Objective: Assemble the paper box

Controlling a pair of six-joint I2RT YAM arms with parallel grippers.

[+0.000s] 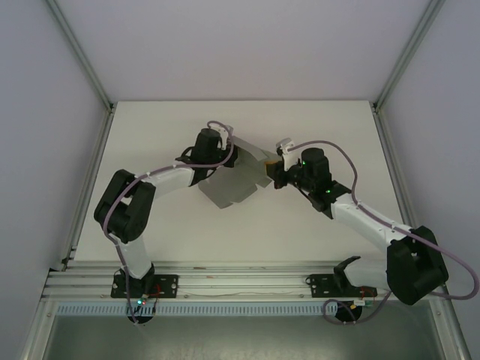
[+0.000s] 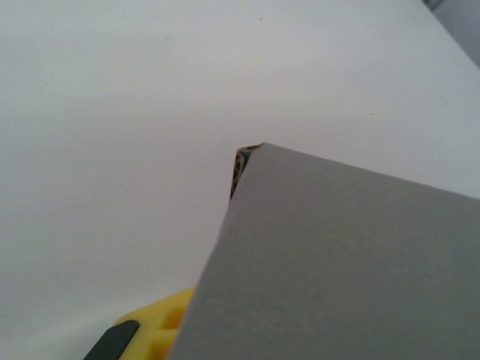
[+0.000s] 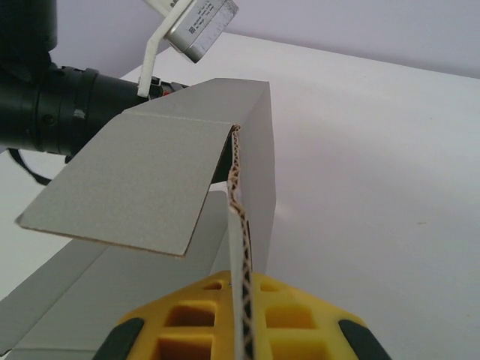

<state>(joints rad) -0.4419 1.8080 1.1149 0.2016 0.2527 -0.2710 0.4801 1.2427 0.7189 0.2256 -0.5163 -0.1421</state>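
Fingers (image 3: 300,322) of my right gripper (image 3: 241,324) pinch an edge of the paper box (image 1: 234,178), lifted over the table's (image 1: 315,240) middle, left gripper (image 1: 222,147) at its far side, grip I can't tell, one flap bent, nearly all the folding left to do.

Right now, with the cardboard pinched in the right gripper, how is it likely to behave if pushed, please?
Probably light: the right gripper holds the paper box by one thin edge. Panels look fairly stiff, given the corrugated edge, but creases likely hinge: one flap is bent. A push may fold it.
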